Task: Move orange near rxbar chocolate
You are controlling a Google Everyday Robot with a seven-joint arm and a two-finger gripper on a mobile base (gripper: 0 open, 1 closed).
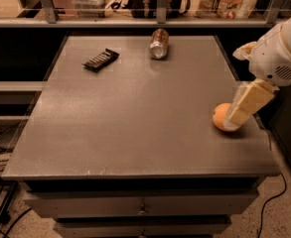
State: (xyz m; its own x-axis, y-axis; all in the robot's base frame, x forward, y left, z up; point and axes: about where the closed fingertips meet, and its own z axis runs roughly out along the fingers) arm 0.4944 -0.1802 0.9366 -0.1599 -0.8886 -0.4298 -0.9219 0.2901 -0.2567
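The orange (219, 117) sits on the grey table (135, 123) near its right edge, toward the front. My gripper (234, 122) comes in from the right on a white arm (279, 53) and is right at the orange, covering its right side. The rxbar chocolate (101, 59), a flat black bar with pale lettering, lies at the far left of the table, well apart from the orange.
A metallic drink can (159, 43) lies on its side at the far middle of the table. A shelf with a railing (157, 4) and packages runs behind the table. Drawers (142, 207) are under the front edge. Cables lie on the floor at left.
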